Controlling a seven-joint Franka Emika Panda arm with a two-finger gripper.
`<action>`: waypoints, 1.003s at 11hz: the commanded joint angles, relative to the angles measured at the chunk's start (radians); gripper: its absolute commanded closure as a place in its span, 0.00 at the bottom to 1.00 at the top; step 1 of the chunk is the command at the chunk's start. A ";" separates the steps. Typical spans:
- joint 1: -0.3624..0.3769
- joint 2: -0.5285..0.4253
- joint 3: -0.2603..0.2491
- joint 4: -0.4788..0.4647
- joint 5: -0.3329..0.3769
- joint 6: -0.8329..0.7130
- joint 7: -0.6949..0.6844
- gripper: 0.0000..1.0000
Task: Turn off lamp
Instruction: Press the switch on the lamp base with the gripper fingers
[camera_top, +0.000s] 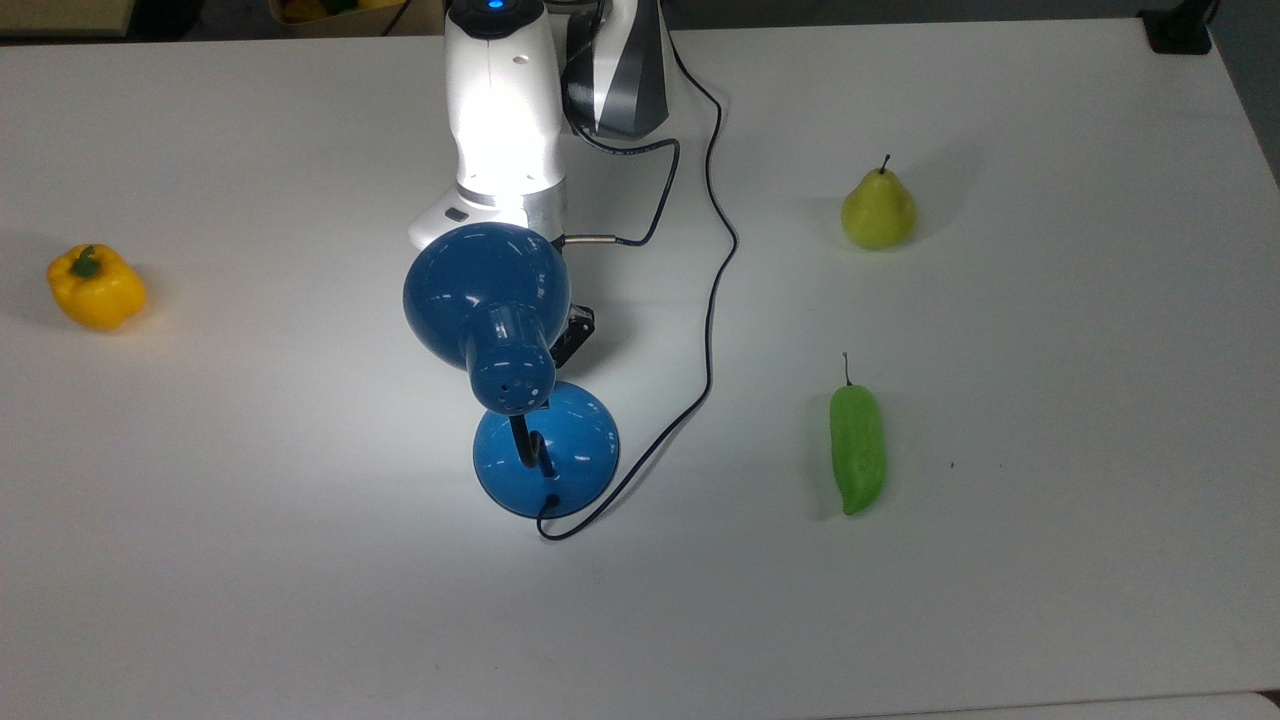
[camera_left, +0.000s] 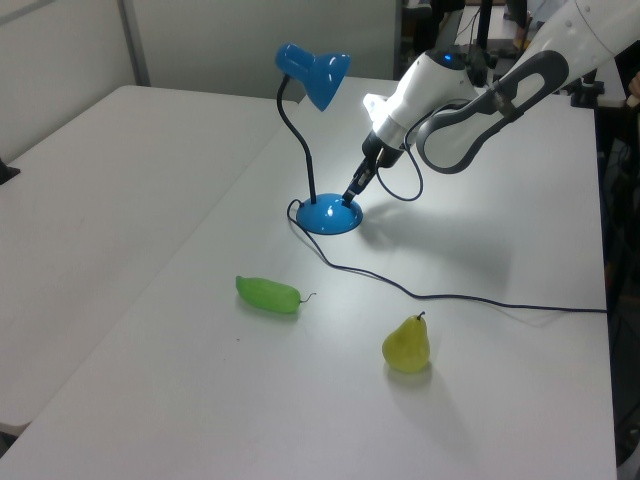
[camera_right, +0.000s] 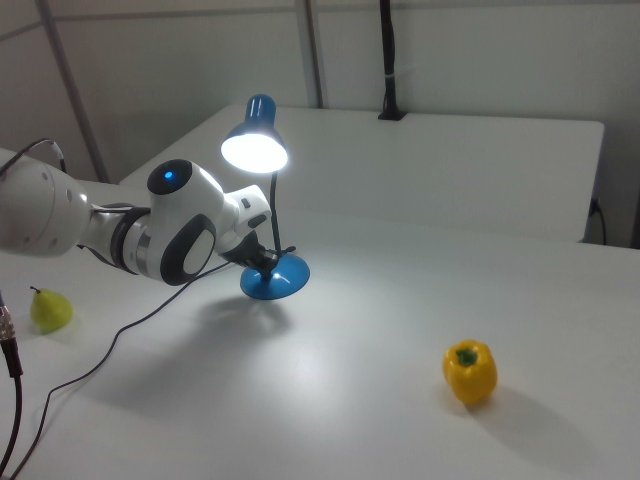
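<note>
The lit lamp (camera_right: 256, 148) throws glare on the white arm (camera_top: 503, 110) and brightens the table (camera_top: 300, 560) beneath.

Lamp shade (camera_top: 487, 290) overhangs the tool (camera_left: 353, 193); cord (camera_top: 712, 330) loops beside.

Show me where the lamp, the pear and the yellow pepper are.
lamp (camera_top: 486, 290), top view, on the dome shade.
pear (camera_top: 878, 212), top view, on its body.
yellow pepper (camera_right: 470, 372), right view, on its front side.

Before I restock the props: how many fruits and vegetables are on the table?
3: a yellow bell pepper at the top view's left, a pear upper right, and a green chili pepper below it.
</note>
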 joint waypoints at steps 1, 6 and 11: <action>0.008 0.017 0.003 0.000 0.010 0.042 0.013 1.00; 0.010 0.016 0.003 -0.021 0.010 0.028 0.016 1.00; 0.010 -0.033 0.012 -0.035 0.010 -0.098 0.016 1.00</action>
